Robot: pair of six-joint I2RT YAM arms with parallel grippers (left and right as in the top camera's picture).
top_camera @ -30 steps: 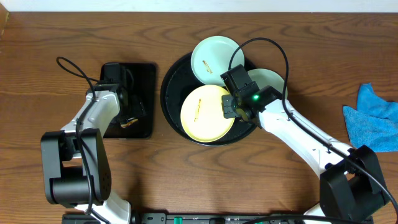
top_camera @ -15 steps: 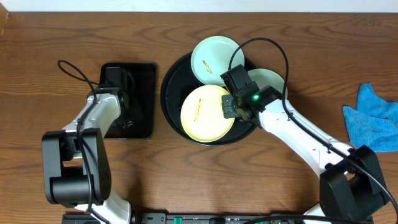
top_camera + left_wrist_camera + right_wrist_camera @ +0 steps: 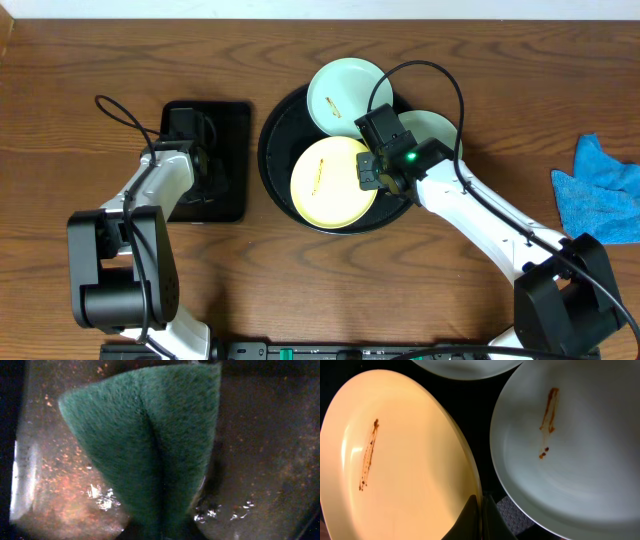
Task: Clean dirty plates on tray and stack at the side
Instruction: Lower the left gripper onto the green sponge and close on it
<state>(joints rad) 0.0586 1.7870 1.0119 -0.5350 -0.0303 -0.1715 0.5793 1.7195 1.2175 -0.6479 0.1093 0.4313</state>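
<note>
Over the small tray (image 3: 236, 125), left pincer (image 3: 205, 170) tighter (flat green scouring pad)

White arms (image 3: 480, 212), black joints (image 3: 115, 265), looping cables (image 3: 425, 64).

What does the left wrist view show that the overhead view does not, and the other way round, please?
Only the left wrist view shows a green scouring pad, creased down its middle, with wet glints and brownish specks on the surface under it. Only the overhead view shows the round tray holding the yellow plate and two mint plates, the right arm over them, and a blue cloth far right. Both show the rectangular black tray: whole from overhead, with the left gripper above it; its floor up close from the wrist.
</note>
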